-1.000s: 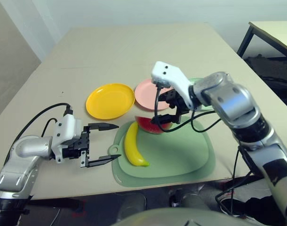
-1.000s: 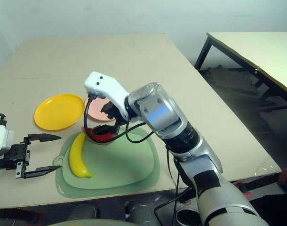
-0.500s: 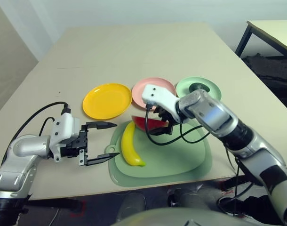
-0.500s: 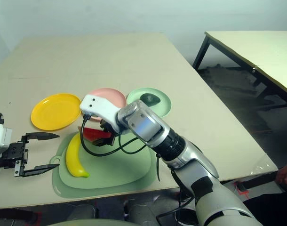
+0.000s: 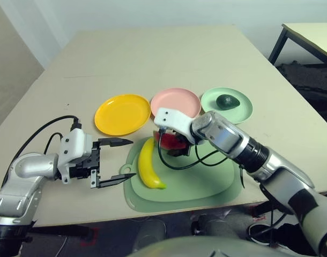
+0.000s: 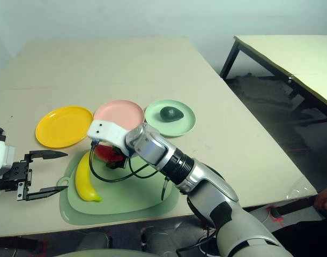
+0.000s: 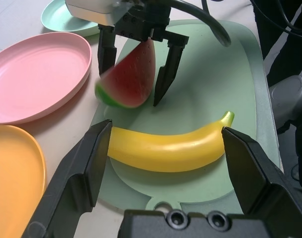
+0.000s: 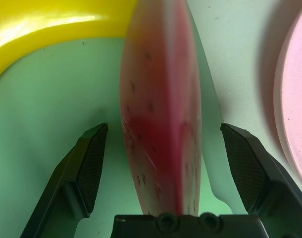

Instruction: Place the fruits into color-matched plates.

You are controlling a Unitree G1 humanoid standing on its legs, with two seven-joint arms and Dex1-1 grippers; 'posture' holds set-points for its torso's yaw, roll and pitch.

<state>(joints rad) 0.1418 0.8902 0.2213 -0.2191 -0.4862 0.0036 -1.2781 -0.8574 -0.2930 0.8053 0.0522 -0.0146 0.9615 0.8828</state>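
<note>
A red watermelon wedge [image 8: 161, 134] with green rind stands on its edge on the pale green mat [image 5: 206, 176], near the pink plate [image 5: 177, 101]. My right gripper [image 8: 164, 130] is open and straddles the wedge, with a gap on each side; the left wrist view shows it too, the right gripper [image 7: 129, 88] coming down from above. Beside the wedge, the yellow banana [image 5: 146, 165] lies on the mat. My left gripper [image 5: 133, 159] is open, just left of the banana, at the mat's handle. The avocado [image 5: 224, 100] sits in the mint green plate [image 5: 241, 110]. The yellow plate [image 5: 122, 114] holds nothing.
The three plates stand in a row behind the mat. Black cables loop from my right wrist over the mat. The table's front edge is close below the mat. A second table [image 5: 313, 37] stands at the far right.
My right gripper has swung left and come down around the watermelon wedge, uncovering the mint green plate with the avocado. The camera shifted slightly. The left arm is still.
</note>
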